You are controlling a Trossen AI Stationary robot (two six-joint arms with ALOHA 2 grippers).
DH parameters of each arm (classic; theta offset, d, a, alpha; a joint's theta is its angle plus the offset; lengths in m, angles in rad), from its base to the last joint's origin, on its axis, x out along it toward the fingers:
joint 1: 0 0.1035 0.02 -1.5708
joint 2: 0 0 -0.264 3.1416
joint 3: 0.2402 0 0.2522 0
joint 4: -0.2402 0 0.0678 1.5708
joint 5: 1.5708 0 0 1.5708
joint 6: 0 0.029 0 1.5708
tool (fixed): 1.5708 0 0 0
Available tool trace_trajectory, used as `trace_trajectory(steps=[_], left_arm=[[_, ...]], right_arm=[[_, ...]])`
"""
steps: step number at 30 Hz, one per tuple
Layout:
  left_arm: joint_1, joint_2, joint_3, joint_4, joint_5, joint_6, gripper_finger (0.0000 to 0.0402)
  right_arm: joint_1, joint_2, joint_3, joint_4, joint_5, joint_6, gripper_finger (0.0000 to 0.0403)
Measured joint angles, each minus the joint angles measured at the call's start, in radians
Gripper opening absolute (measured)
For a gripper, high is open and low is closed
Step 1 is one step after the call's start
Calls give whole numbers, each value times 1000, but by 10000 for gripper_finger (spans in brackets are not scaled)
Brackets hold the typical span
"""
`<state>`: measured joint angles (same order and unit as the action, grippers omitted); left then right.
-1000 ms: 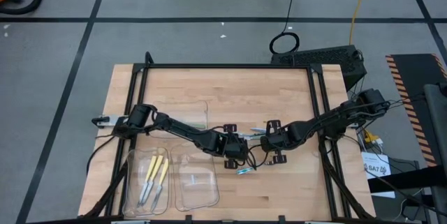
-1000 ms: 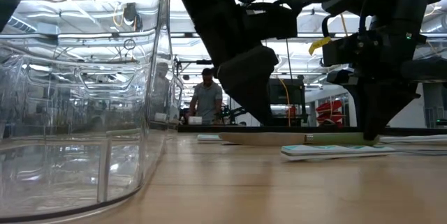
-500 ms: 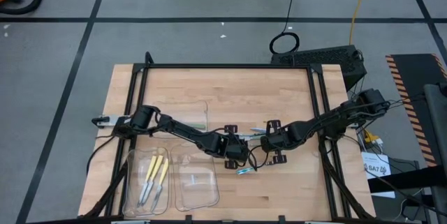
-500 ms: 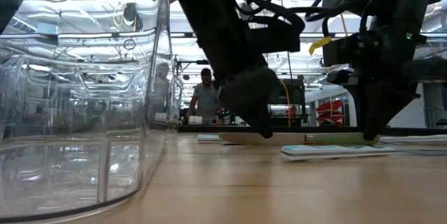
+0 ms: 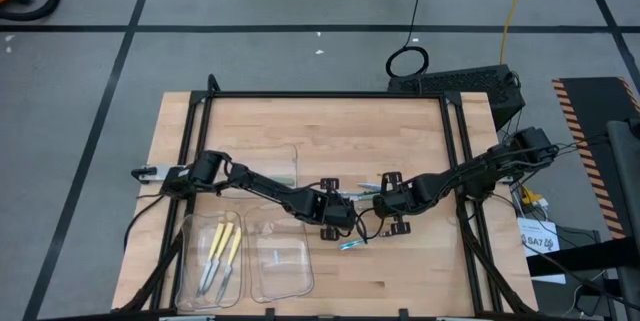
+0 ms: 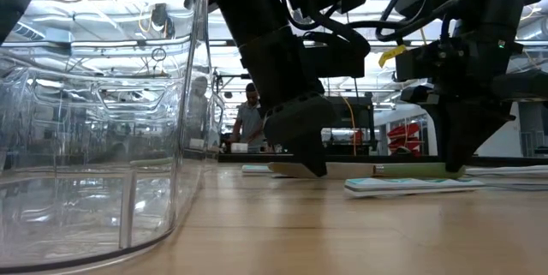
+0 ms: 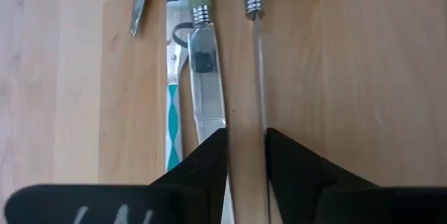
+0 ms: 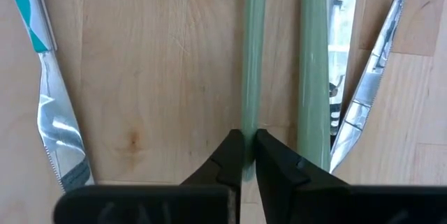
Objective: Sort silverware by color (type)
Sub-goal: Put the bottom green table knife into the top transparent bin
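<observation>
Pale green utensils lie flat on the table between my two grippers (image 5: 357,197). My right gripper (image 8: 248,155) is shut on the slim pale green handle (image 8: 250,56) of one that lies on edge. Its thin blade (image 7: 260,77) runs to my left gripper (image 7: 246,160), which is open, low at the table, one finger on each side of the blade's middle; whether they touch it I cannot tell. A second pale green utensil (image 7: 202,56) lies beside it. A light blue one (image 5: 350,245) lies nearer the near edge. Yellow utensils (image 5: 220,251) lie in a clear tray. My right gripper pinches the slim pale green handle (image 8: 250,123) between its two fingers, coming from above with the fingers pointing down at the table. The fingers (image 8: 230,155) close across the handle's thin sides. The utensil lies along the table top, not lifted.
Three clear trays sit left of the work: the yellow-utensil tray (image 5: 190,266), one beside it (image 5: 280,261), one farther back (image 5: 285,161). A tray wall (image 6: 128,138) fills the low view's left. A teal-and-white utensil (image 8: 42,56) and a loose blade (image 8: 370,91) flank the grip. A person (image 6: 253,121) stands beyond.
My left gripper has come down toward the table beside the pale green utensils, its fingertips now at the table top by the blade's middle. My right gripper has kept still on the handle, and the utensils have not moved.
</observation>
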<state>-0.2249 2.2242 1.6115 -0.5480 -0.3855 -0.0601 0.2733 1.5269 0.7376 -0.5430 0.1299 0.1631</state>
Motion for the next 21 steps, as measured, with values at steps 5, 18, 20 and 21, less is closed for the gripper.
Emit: trace_trajectory(steps=[5,18,20,21], left_arm=[[1,12,0,5,5,10,60],[2,8,2,-4,9,-3,8],[2,8,19,-35,16,-32,8],[2,8,34,-59,23,-53,8]], right_arm=[[0,0,0,0,0,0,18],[0,0,4,3,39,-10,53],[2,1,18,-21,64,8,63],[2,2,30,-38,68,9,69]])
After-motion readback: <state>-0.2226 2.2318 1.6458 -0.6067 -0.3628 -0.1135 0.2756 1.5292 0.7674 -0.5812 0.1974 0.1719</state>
